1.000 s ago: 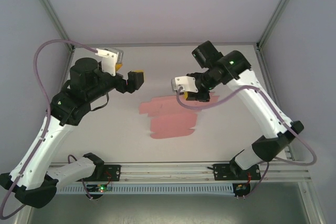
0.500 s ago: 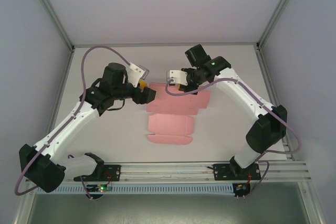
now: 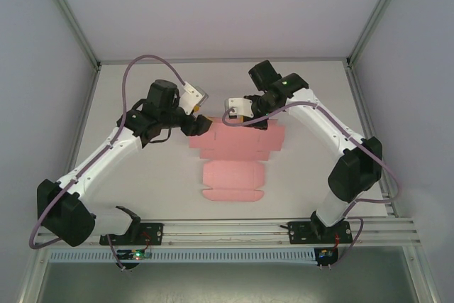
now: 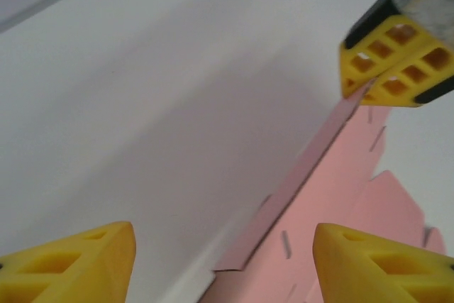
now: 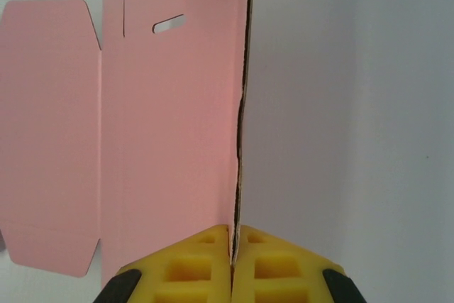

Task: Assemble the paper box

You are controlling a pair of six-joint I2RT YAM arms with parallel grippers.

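The paper box (image 3: 233, 174) is a flat pink die-cut sheet lying mid-table, with its far strip raised on edge. My right gripper (image 3: 252, 123) is shut on that strip; in the right wrist view the yellow fingers (image 5: 206, 267) pinch the card's edge (image 5: 240, 140), and the pink sheet (image 5: 163, 140) spreads out to the left. My left gripper (image 3: 202, 127) is open at the strip's other end. In the left wrist view its gripper (image 4: 225, 250) has its two fingertips either side of the raised strip's near corner (image 4: 241, 257) without touching it. The right gripper's fingers (image 4: 394, 62) hold the far end.
The white table (image 3: 142, 175) has grey enclosure walls on three sides, with corner posts at the back left (image 3: 96, 62) and back right (image 3: 351, 62). A metal rail (image 3: 227, 228) with both arm bases runs along the near edge.
My left gripper has swung right to the sheet's far-left corner and its jaws have narrowed. The right gripper has moved left and back, and the sheet has shifted with it.
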